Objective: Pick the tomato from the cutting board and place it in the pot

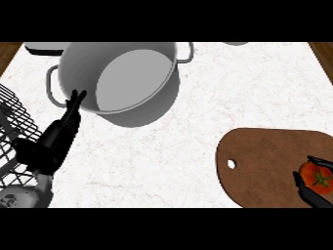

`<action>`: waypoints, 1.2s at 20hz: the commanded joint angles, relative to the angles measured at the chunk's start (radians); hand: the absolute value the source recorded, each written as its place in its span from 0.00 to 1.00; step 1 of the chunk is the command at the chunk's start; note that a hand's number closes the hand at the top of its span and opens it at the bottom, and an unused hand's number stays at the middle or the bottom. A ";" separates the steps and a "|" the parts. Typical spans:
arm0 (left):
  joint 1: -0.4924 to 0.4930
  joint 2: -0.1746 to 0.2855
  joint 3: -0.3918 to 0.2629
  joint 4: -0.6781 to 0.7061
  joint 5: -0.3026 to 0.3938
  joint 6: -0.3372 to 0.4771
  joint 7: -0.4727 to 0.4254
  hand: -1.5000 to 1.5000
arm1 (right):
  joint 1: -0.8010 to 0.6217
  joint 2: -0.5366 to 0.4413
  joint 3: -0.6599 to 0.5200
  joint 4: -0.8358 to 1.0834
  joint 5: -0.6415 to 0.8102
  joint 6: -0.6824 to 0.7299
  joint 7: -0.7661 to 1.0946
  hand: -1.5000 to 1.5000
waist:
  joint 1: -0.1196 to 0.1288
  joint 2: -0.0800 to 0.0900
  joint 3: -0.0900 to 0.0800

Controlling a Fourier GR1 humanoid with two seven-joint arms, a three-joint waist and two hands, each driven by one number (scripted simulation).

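White counter [255,88] bears pot [152,110] and cutting board [262,156].

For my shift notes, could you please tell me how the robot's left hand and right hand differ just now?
The left hand is open, fingers straight, holding nothing; the right hand curls round the tomato. The left hand shows by the pot, the right hand over the cutting board. Both are black.

Bright, even light washes the white counter [255,93], while the pot [86,63] shows a shaded lower outer wall.
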 commanded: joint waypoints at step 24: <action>-0.029 -0.055 -0.124 0.065 -0.019 -0.065 0.118 0.50 | -0.916 -0.247 0.308 0.432 0.210 0.641 -0.154 1.00 | 0.143 0.077 -0.008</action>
